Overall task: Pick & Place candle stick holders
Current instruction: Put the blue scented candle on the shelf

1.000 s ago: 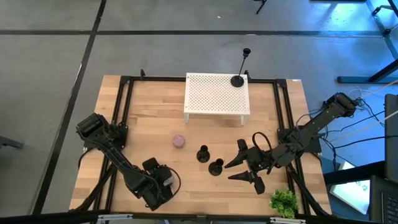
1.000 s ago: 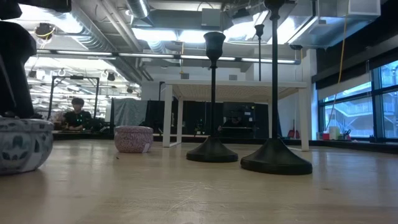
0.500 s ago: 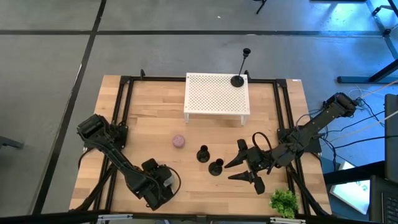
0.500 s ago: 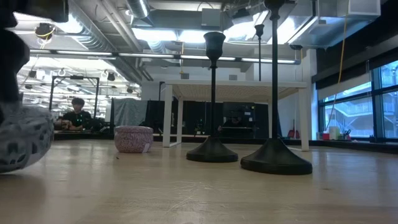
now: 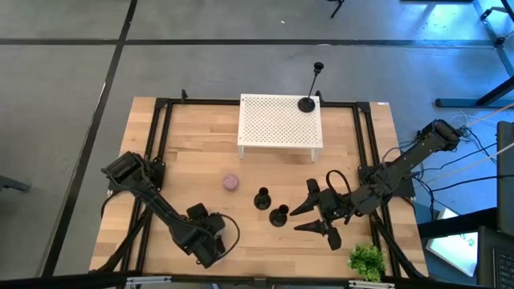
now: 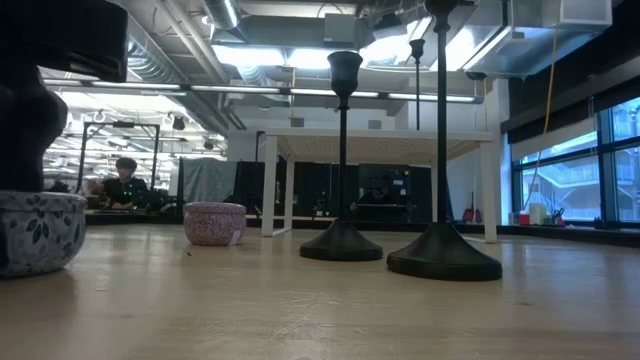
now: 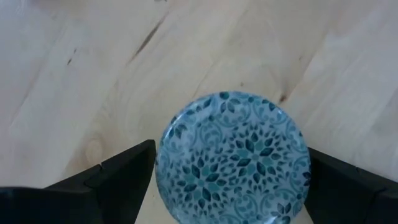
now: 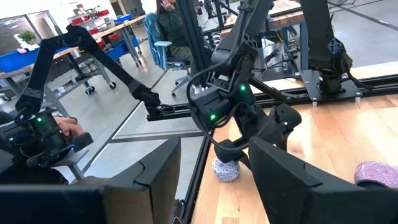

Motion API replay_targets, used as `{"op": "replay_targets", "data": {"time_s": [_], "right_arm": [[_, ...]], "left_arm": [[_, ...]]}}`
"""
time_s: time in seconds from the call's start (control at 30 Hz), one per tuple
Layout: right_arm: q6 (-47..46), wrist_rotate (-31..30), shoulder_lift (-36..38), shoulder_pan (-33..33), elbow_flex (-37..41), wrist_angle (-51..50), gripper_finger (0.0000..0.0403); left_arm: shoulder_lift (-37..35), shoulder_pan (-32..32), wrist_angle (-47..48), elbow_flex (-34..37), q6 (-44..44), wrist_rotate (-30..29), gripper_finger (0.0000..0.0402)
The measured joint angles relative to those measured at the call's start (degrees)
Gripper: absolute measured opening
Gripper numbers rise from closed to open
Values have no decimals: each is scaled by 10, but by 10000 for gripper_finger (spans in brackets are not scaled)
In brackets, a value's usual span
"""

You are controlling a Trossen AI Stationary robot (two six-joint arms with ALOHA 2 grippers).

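Two black candle stick holders (image 5: 262, 198) (image 5: 278, 215) stand on their round bases mid-table, also seen in the low view (image 6: 342, 180) (image 6: 443, 200). A taller holder (image 5: 307, 104) stands on the white perforated stand's right far corner. My left gripper (image 7: 231, 186) is near the table's front left, pointing steeply down. Its fingers (image 7: 127, 171) stand on either side of a blue-patterned round tin (image 7: 233, 158) that sits flat on the table (image 6: 35, 230). My right gripper (image 5: 300, 219) hovers open and empty just right of the two holders, pointing toward them. My left gripper comes from above with one finger close beside each side of the tin's round wall (image 7: 160, 163). I cannot tell whether the fingers touch it. The tin rests flat on the table.
A small pink tin (image 5: 230, 182) sits left of the two holders. The white perforated stand (image 5: 279, 124) takes up the far middle of the table. A green plant (image 5: 366, 261) sits at the near right corner. Black frame rails run along both sides.
My left gripper has come down over the blue-patterned tin and shifted slightly toward the table's right. In the low view the tin tipped and blurred for a moment and now sits level again. The right arm and the holders have kept still.
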State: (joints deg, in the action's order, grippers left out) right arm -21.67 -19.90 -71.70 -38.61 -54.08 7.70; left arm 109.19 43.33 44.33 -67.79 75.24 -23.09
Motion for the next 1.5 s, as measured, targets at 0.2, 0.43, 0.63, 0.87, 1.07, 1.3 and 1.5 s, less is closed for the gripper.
{"op": "replay_targets", "data": {"time_s": [0.2, 0.43, 0.63, 0.87, 1.07, 1.3, 1.5], "right_arm": [[0, 0, 0, 0, 0, -1, 193], [0, 0, 0, 0, 0, -1, 193], [0, 0, 0, 0, 0, -1, 193], [0, 0, 0, 0, 0, -2, 193], [0, 0, 0, 0, 0, -2, 193], [0, 0, 0, 0, 0, -9, 193], [20, 0, 5, 1, 0, -17, 193]], "left_arm": [[0, -1, 0, 0, 0, 2, 354], [0, -8, 0, 0, -10, -3, 308], [-2, -10, 8, 0, -15, 0, 292], [-23, -36, 77, -29, -69, -12, 292], [-82, -103, 171, -76, -172, -67, 292], [-202, -269, 168, -95, -371, -67, 292], [-269, -470, 59, -114, -539, 90, 292]]}}
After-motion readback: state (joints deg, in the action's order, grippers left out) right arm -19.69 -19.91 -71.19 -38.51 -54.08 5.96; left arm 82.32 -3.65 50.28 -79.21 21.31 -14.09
